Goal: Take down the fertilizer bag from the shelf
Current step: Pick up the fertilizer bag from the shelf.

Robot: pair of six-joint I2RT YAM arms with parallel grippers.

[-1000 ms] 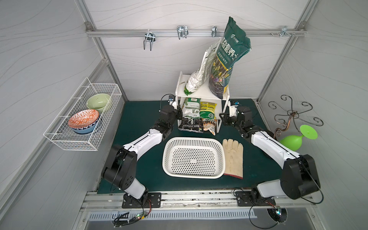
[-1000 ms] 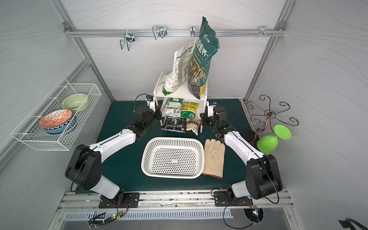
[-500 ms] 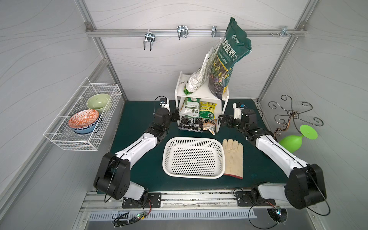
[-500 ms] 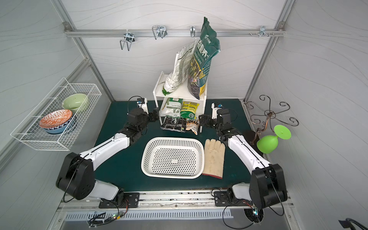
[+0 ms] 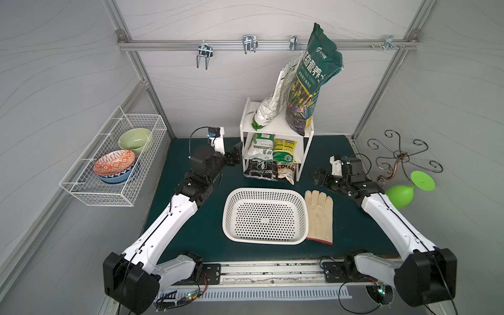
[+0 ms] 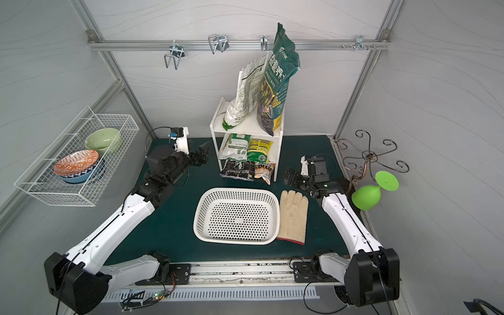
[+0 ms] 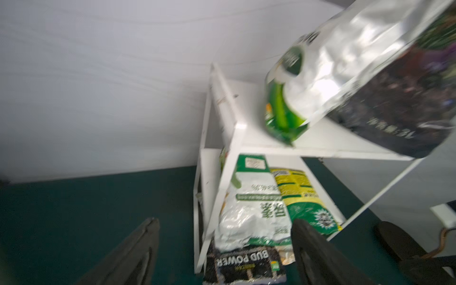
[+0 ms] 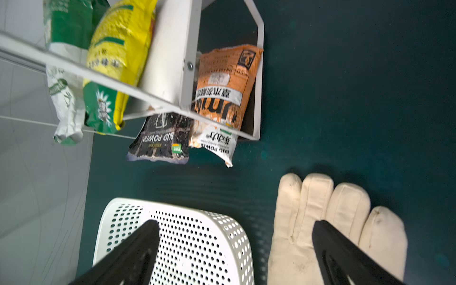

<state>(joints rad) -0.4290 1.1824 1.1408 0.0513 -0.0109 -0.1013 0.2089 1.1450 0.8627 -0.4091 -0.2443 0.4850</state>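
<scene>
Left gripper: fingers now spread wide and empty, drawn back from the shelf's left side, where a second ago they sat nearly closed against it.
Shelf: unmoved at the back of the green surface.
Fertilizer bag: tall dark green bag, upright on the top board as before, leaning on a silver bag.
Basket: white, perforated, in front of the shelf, unchanged.
Glove: flat beside the basket.
Right gripper: fingers now wide apart, empty, pulled away from the shelf's right side.
</scene>
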